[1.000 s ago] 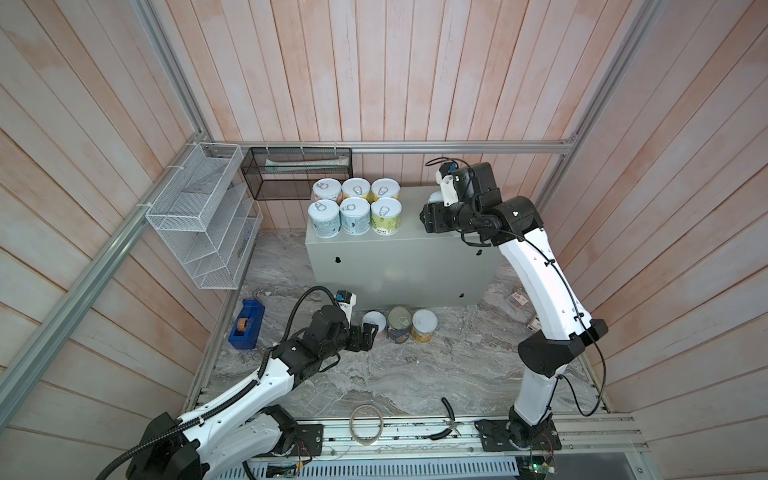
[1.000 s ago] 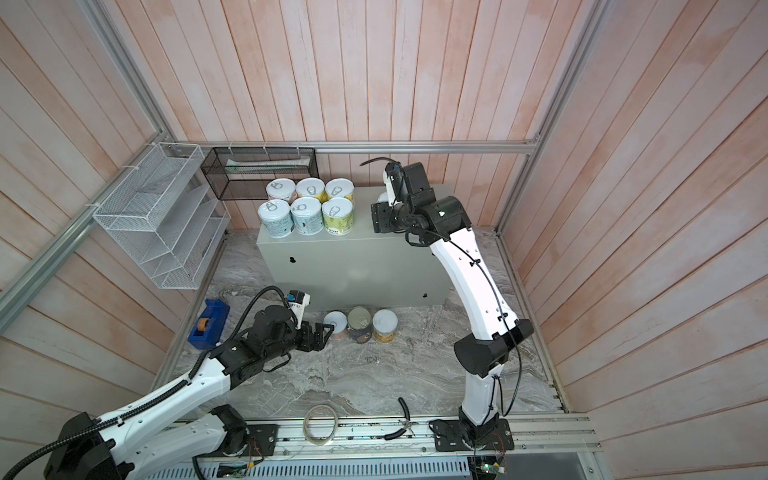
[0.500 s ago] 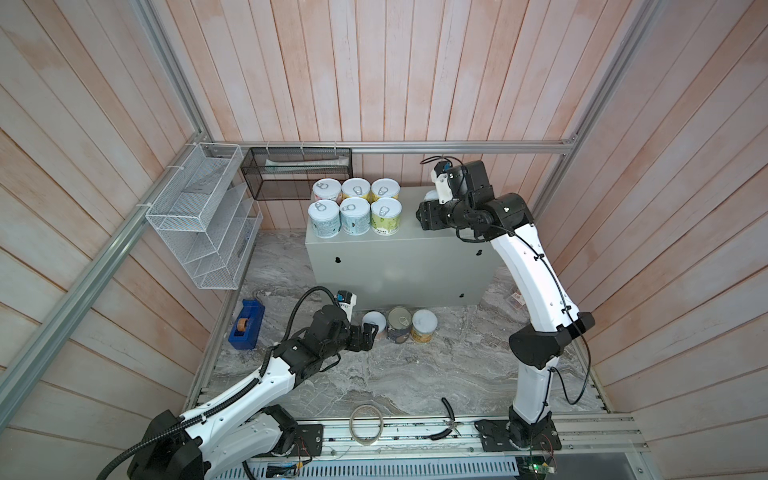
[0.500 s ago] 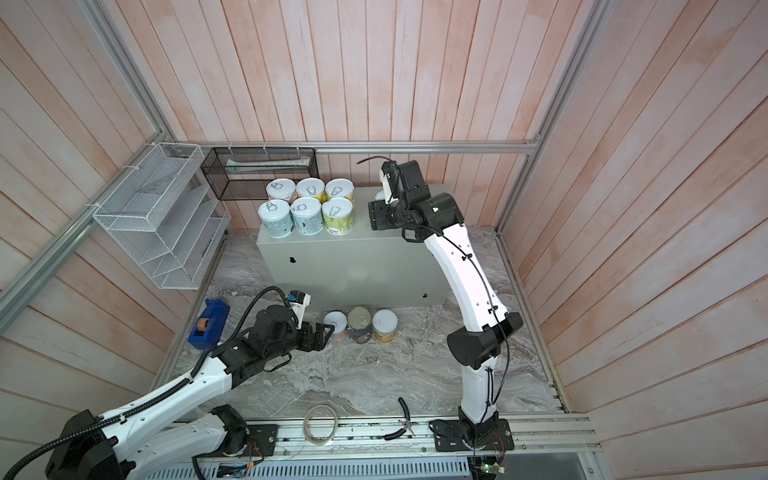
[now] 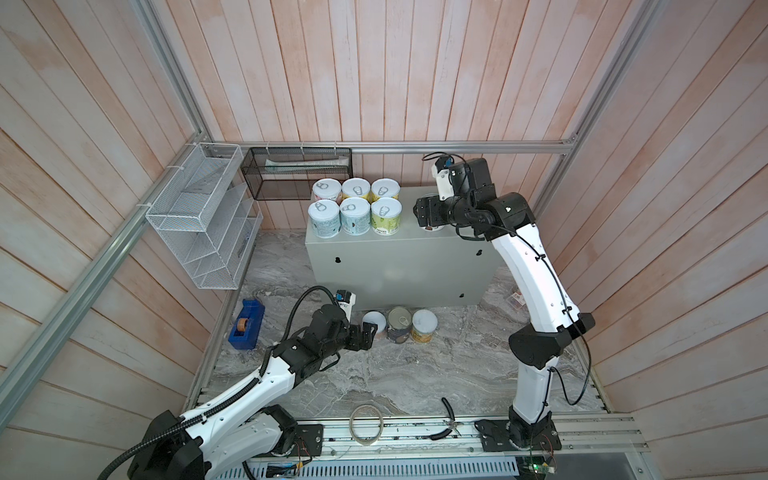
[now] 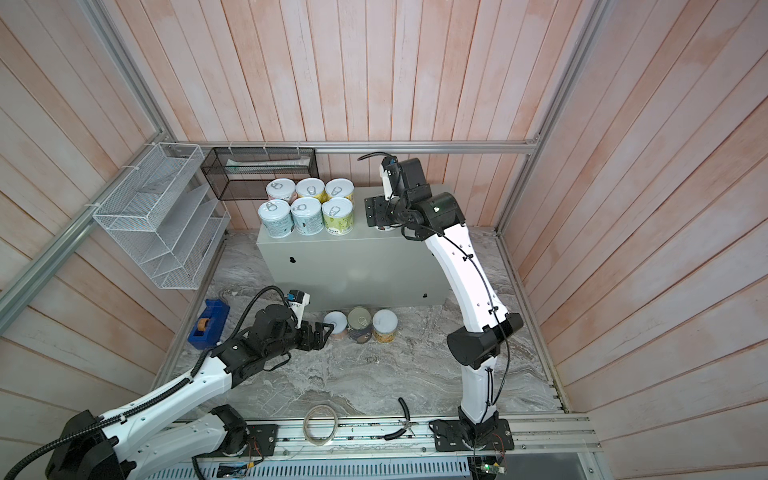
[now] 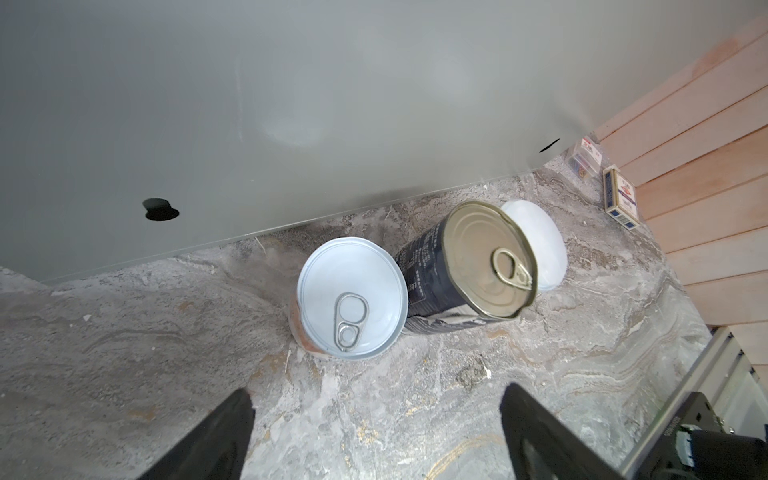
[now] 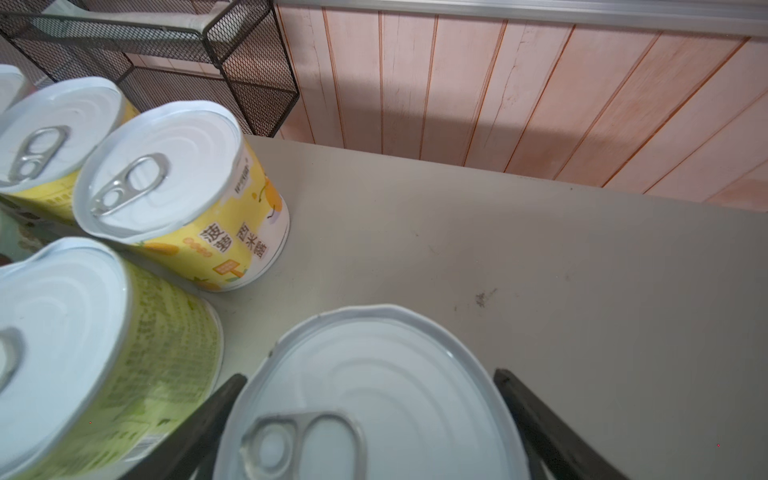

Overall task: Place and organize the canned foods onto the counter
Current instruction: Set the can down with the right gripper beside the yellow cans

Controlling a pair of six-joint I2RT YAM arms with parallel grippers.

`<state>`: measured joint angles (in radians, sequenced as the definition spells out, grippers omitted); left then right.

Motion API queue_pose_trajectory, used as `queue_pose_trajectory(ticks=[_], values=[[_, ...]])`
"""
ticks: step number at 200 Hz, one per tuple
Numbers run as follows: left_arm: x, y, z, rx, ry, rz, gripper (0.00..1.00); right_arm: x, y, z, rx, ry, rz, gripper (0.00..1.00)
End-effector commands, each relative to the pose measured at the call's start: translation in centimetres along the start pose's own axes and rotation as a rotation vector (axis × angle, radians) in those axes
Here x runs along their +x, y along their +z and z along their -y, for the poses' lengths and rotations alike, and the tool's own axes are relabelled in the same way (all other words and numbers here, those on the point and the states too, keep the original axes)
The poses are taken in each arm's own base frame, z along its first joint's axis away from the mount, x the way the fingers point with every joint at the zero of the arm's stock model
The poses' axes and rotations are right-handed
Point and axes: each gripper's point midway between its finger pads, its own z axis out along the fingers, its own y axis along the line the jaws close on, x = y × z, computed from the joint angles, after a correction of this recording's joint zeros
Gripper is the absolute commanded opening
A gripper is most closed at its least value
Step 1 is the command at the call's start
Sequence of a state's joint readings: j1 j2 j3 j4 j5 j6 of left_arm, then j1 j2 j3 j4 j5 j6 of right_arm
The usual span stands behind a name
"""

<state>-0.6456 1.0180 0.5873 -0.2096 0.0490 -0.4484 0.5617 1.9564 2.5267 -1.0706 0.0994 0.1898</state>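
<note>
Six canned foods (image 5: 355,205) stand in two rows at the left end of the counter (image 5: 399,257). To their right a seventh can (image 8: 374,395) stands on the counter top between the fingers of my right gripper (image 8: 370,376), whose jaws are open with a slim gap on each side. On the marble floor in front of the counter stand a silver-lidded can (image 7: 352,297), a taller dark navy can (image 7: 482,257) and a white-lidded can (image 7: 540,245). My left gripper (image 7: 376,392) is open and empty, low over the floor, just short of the silver-lidded can.
A white wire rack (image 5: 199,216) and a black mesh basket (image 5: 297,174) hang on the walls by the counter's left end. A blue tape dispenser (image 5: 246,324) lies at the floor's left edge. A tape roll ring (image 5: 365,426) and pliers (image 5: 449,419) lie near the front rail. Small boxes (image 7: 621,201) sit by the right wall.
My right gripper has barely moved, but its jaws have spread off the can. The left arm has not moved.
</note>
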Motion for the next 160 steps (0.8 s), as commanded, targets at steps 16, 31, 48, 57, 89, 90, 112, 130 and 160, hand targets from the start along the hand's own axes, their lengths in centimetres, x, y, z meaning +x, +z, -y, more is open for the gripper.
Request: queue_pose_trajectory(ticks=[16,31,48,57,89,90,112,130,160], values=[[-1.5,-0.2,0.6,0.021,0.023,0.035,0.95,-2.4,-2.1,0.0,-0.008,0.007,0.093,0.89],[-1.8,-0.2,0.7,0.021,0.025,0.035,0.95,-3.3,-3.3,-0.1,-0.02,0.005,0.13,0.89],[-2.0,-0.3,0.6,0.01,0.027,0.039,0.95,-4.2,-4.8,-0.3,-0.036,-0.003,0.17,0.89],[-2.2,-0.4,0.5,0.003,0.03,0.042,0.95,-4.4,-5.5,-0.3,-0.039,-0.006,0.186,0.89],[-2.7,-0.7,0.4,-0.003,0.033,0.06,0.95,-4.3,-7.4,-0.4,-0.06,-0.014,0.22,0.88],[-2.7,-0.7,0.4,-0.004,0.032,0.061,0.95,-4.3,-7.5,-0.4,-0.062,-0.014,0.223,0.88],[-2.8,-0.8,0.3,-0.009,0.025,0.071,0.95,-3.5,-8.3,-0.6,-0.09,-0.015,0.235,0.82],[-3.1,-0.9,0.3,-0.006,0.005,0.092,0.95,-2.5,-8.7,-0.6,-0.109,-0.012,0.245,0.78],[-3.1,-1.1,0.0,-0.002,-0.04,0.123,0.95,-0.4,-8.0,-0.7,-0.127,-0.015,0.229,0.69]])
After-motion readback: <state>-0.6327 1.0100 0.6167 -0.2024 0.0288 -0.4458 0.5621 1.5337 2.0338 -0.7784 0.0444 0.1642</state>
